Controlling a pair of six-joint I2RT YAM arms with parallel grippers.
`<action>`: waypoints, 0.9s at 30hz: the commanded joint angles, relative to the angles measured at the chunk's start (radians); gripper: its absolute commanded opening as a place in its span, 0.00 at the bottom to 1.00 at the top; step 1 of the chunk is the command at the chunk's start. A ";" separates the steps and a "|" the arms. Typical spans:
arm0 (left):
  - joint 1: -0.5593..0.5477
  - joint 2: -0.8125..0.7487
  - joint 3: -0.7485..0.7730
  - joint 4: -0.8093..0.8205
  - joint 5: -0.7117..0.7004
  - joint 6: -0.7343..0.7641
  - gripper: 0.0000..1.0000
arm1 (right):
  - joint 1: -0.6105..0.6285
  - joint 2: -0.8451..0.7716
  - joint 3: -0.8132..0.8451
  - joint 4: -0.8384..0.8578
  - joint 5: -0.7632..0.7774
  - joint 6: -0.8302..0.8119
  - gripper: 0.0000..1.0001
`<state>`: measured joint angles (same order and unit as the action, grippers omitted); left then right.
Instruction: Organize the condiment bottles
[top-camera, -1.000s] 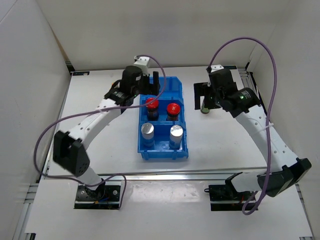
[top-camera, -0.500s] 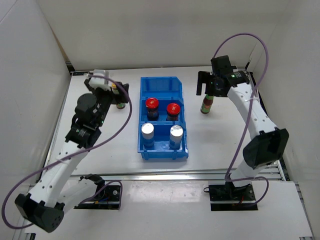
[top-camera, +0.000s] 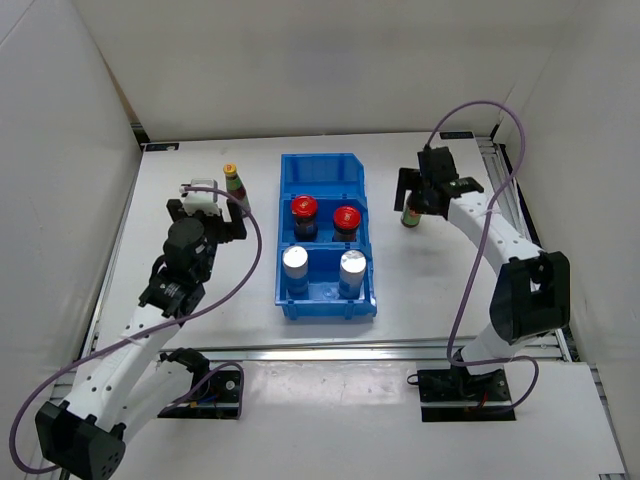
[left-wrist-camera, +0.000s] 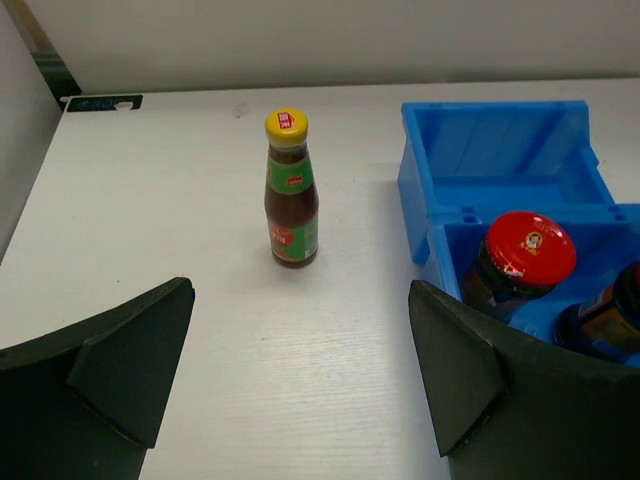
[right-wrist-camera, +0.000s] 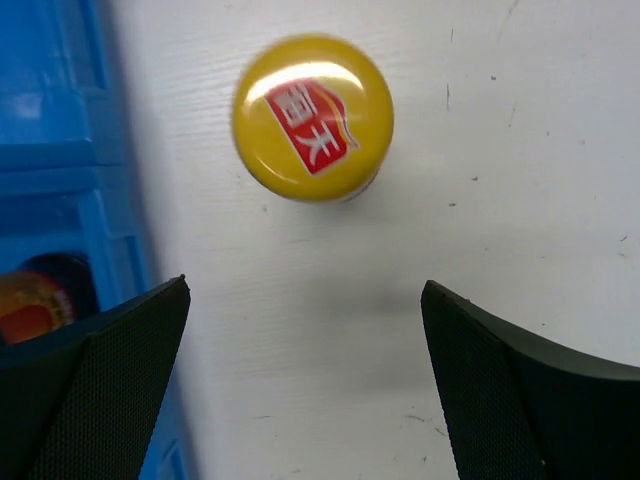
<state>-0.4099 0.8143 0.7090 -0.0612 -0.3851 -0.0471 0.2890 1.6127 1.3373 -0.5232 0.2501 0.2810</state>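
From above, a blue bin (top-camera: 322, 166) stands on the table (top-camera: 450, 290). Inside it, two red-lidded jars (top-camera: 304, 208) sit just behind two silver-capped shakers (top-camera: 295, 259). One slim bottle (top-camera: 233, 185) stands upright left of the bin, just beyond the left gripper (top-camera: 207, 208). A second slim bottle (top-camera: 410, 213) stands right of the bin, under the right gripper (top-camera: 430, 195).

The left wrist camera shows its jaws spread wide, with the bottle ahead and untouched.

The right wrist camera looks down on the yellow cap (right-wrist-camera: 312, 117); its jaws are spread wide and touch nothing.

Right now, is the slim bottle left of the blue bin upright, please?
Upright: the slim bottle stands on its base, yellow cap uppermost, outside the bin.
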 joint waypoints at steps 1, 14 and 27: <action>-0.007 -0.029 0.001 0.050 -0.040 0.007 1.00 | -0.002 -0.048 -0.095 0.239 0.069 0.012 1.00; -0.007 0.034 -0.008 0.060 -0.015 -0.002 1.00 | -0.011 -0.042 -0.392 0.888 0.143 -0.124 1.00; -0.007 0.063 -0.008 0.060 0.014 -0.011 1.00 | -0.011 0.038 -0.267 0.802 0.176 -0.112 0.58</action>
<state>-0.4145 0.8776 0.7078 -0.0212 -0.3939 -0.0502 0.2817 1.6382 1.0187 0.2646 0.3908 0.1600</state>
